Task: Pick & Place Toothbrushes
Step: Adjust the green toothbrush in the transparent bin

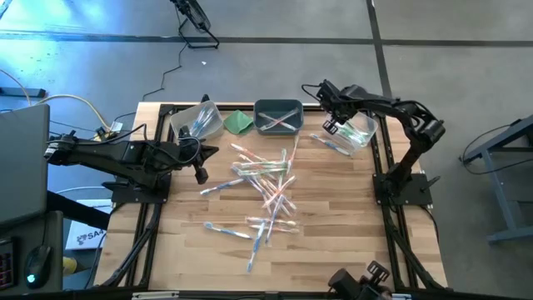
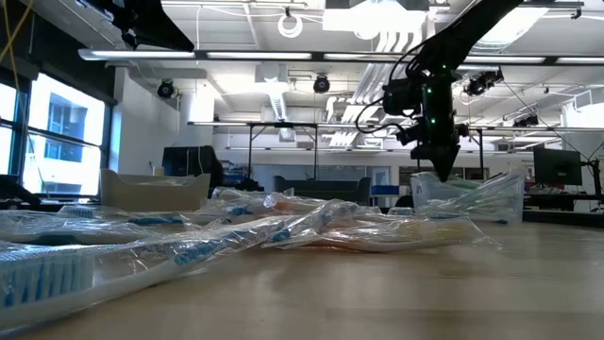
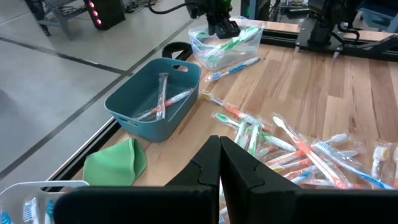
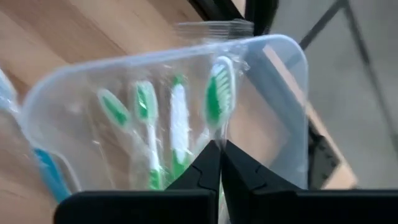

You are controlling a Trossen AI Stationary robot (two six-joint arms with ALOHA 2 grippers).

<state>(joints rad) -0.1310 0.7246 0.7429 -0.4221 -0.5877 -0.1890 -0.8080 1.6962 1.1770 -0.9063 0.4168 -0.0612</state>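
Right wrist view — clear bin [image 4: 273, 81] holding green toothbrushes [image 4: 149, 124], right pincer [image 4: 219, 163] together above, left pincer [image 3: 219, 163] together

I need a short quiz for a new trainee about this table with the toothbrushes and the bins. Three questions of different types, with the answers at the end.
1. True or false: the teal bin at the table's far edge holds no toothbrushes.
2. Multiple choice: the right gripper is (A) over the pile of toothbrushes at mid-table, (B) at the clear bin holding green toothbrushes, (C) on the folded green cloth.
3. Fill in: the left gripper sits with fingers ____, beside the pile.

Key
1. False: a few lie inside it.
2. B
3. shut
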